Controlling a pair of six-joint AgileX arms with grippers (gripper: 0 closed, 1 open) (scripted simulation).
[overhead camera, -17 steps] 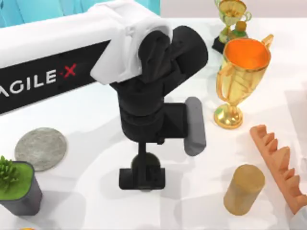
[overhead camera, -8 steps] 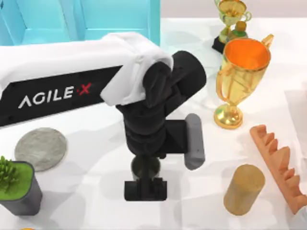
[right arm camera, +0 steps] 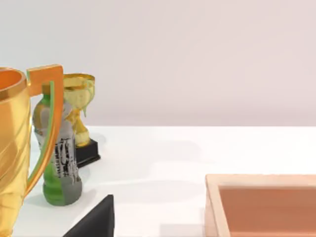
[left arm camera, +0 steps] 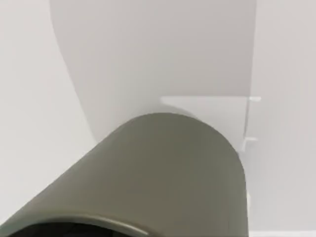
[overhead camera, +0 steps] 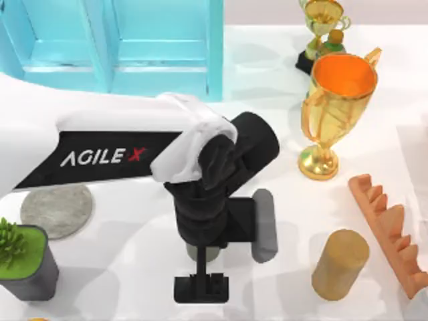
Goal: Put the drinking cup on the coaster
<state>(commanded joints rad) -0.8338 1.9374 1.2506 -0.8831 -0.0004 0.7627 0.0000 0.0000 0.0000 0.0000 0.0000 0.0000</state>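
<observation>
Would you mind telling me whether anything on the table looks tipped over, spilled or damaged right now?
Nothing stands out. The drinking cup sits under the left gripper; the coaster lies flat; the large trophy and tan cylinder stand upright.

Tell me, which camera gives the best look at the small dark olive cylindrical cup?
The left wrist view: the small dark olive cylindrical cup is seen close up, its matte wall and rim plain. In the top view just a sliver of the cup peeks out beneath the left arm.

The left arm's black wrist covers nearly all of the small dark grey-olive cylindrical drinking cup (overhead camera: 202, 253). The arm also overlaps the flat round grey stone-textured coaster (overhead camera: 55, 210). The tan wooden-looking cylinder (overhead camera: 340, 264) stands unobstructed.
</observation>
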